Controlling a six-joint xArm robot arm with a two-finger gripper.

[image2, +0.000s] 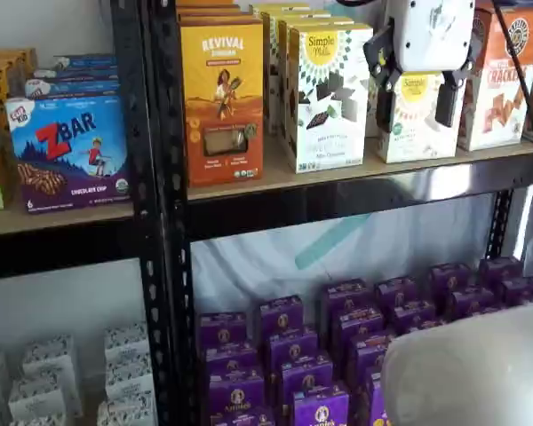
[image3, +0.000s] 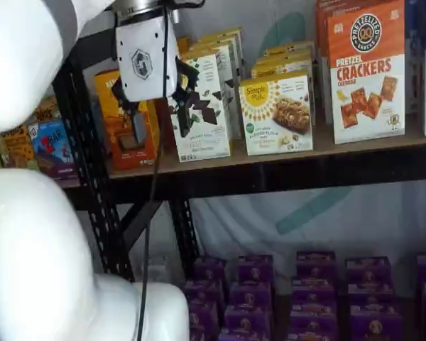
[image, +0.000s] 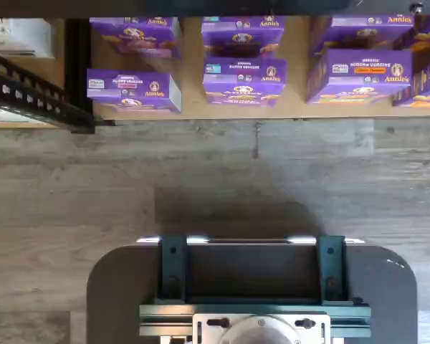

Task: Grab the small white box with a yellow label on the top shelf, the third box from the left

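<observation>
The small white box (image2: pixel 415 138) with a yellow round Simple Mills label stands on the top shelf (image2: pixel 338 177), about half as tall as the cartons beside it. It also shows in a shelf view (image3: pixel 277 106) on the tan board (image3: pixel 305 153). My gripper (image2: pixel 415 117), a white body with two black fingers, hangs in front of the shelf, and the box shows through the plain gap between its fingers. In a shelf view the gripper (image3: pixel 161 128) overlaps the cartons left of the box. It is open and holds nothing.
A taller Simple Mills carton (image2: pixel 327 93) and an orange Revival carton (image2: pixel 222 89) stand left of the box, a pretzel crackers box (image2: pixel 506 80) right. Blue ZBar boxes (image2: pixel 68 151) sit on the top shelf in the left bay. Purple Annie's boxes (image: pixel 244 79) fill the bottom shelf. A black upright (image2: pixel 155 222) divides the bays.
</observation>
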